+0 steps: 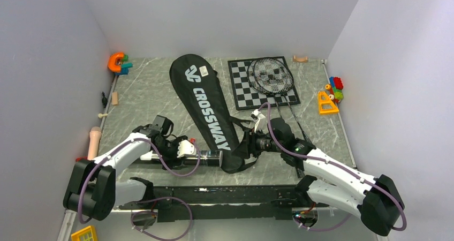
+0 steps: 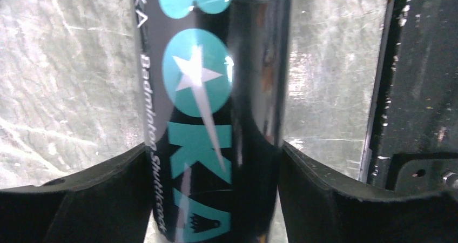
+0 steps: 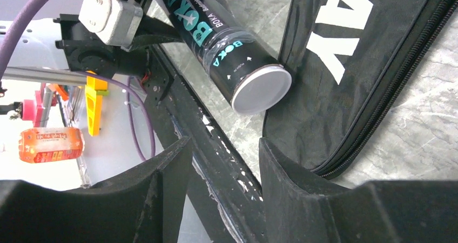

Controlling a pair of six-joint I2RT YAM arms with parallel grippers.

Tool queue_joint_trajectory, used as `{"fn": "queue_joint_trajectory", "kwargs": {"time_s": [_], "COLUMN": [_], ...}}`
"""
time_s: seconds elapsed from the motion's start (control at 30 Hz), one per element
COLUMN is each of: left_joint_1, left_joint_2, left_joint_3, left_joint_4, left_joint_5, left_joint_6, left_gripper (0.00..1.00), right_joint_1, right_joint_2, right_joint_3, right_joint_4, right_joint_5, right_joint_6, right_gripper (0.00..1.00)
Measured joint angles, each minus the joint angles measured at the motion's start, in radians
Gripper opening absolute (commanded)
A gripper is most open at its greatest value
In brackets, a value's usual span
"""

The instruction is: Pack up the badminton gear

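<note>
- The tube [image 1: 207, 157] lies flat near the near edge of the counter [image 1: 150, 91], left of the middle. Its long axis runs along that edge.
- The tube's white lid [image 3: 262, 89] points right and sits against or just beside the near end of the CROSSWAY bag [image 1: 206, 102].
- The left gripper [image 1: 181, 150] straddles the tube from above, partway along its length, with its jaws set across the long axis. In the left wrist view the fingers [image 2: 108, 194] lie against both sides of the tube with no gap showing, but the jaws are still closing, so I don't take it as gripped yet.
- The right gripper [image 3: 224, 146] hangs over the near edge by the bag's near end, jaws about half apart and holding nothing. It faces the lid end-on.
- The bag's long axis runs from the far middle of the counter to the near edge, roughly square to the tube.
- Judgement: the tube is the left arm's to carry. It would need turning to line up with the bag; whether the zip is open I cannot tell.
- The rackets [image 1: 273, 75] lie toward the far right corner, nearer the right arm.
</note>
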Motion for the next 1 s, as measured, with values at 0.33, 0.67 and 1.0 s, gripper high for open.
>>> {"fn": "queue_joint_trajectory", "kwargs": {"time_s": [0.33, 0.67, 1.0], "left_joint_1": [-0.010, -0.012, -0.012], "left_joint_2": [-0.040, -0.119, -0.232], "left_joint_3": [-0.031, 0.021, 0.080], "left_joint_4": [0.065, 0.019, -0.039], "left_joint_5": [-0.027, 0.015, 0.114], "left_joint_6": [-0.082, -0.181, -0.240], "left_gripper": [0.50, 0.28, 0.16], "right_joint_1": [-0.005, -0.013, -0.016], "right_joint_2": [0.005, -0.022, -0.105], "right_joint_3": [0.000, 0.012, 0.074], "right_joint_4": [0.000, -0.014, -0.034], "right_joint_5": [0.000, 0.004, 0.036], "right_joint_6": [0.004, 0.007, 0.018], "right_gripper": [0.52, 0.51, 0.40]}}
